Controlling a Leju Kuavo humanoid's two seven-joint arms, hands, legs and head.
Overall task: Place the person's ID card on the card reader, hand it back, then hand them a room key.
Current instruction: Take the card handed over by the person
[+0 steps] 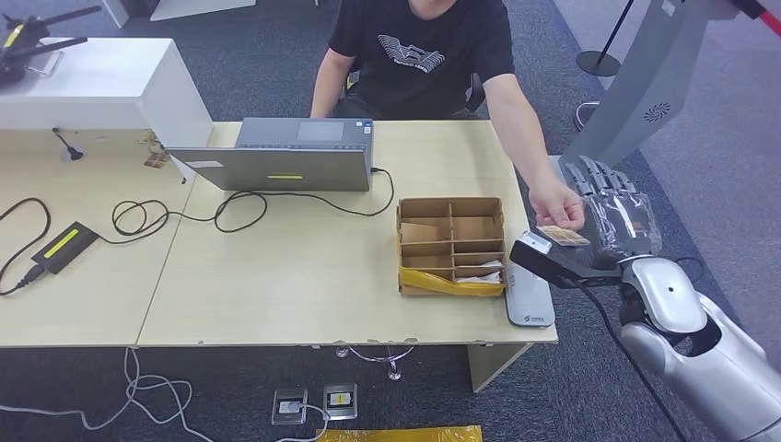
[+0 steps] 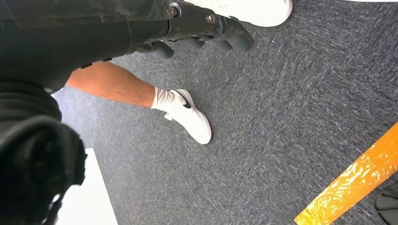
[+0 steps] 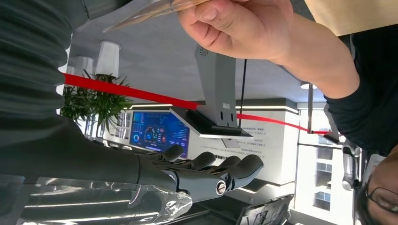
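Note:
A person in a black T-shirt (image 1: 419,46) sits behind the table and reaches one hand (image 1: 558,207) over its right end. That hand pinches a tan ID card (image 1: 563,236), also seen from below as the ID card (image 3: 155,9). My right hand (image 1: 615,210) lies just beyond the card, off the table's right edge, fingers (image 3: 220,173) stretched out and apart; I cannot see them closing on the card. The grey-white card reader (image 1: 529,302) lies flat at the table's front right corner. My left hand (image 2: 202,28) hangs over the carpet with nothing in it.
A compartmented cardboard box (image 1: 451,244) with a yellow-taped front stands beside the reader. A grey laptop (image 1: 285,157), black cables (image 1: 239,212) and a power brick (image 1: 64,244) lie further left. A grey kiosk (image 1: 645,83) stands to the right. A person's leg and white shoe (image 2: 190,119) stand near my left hand.

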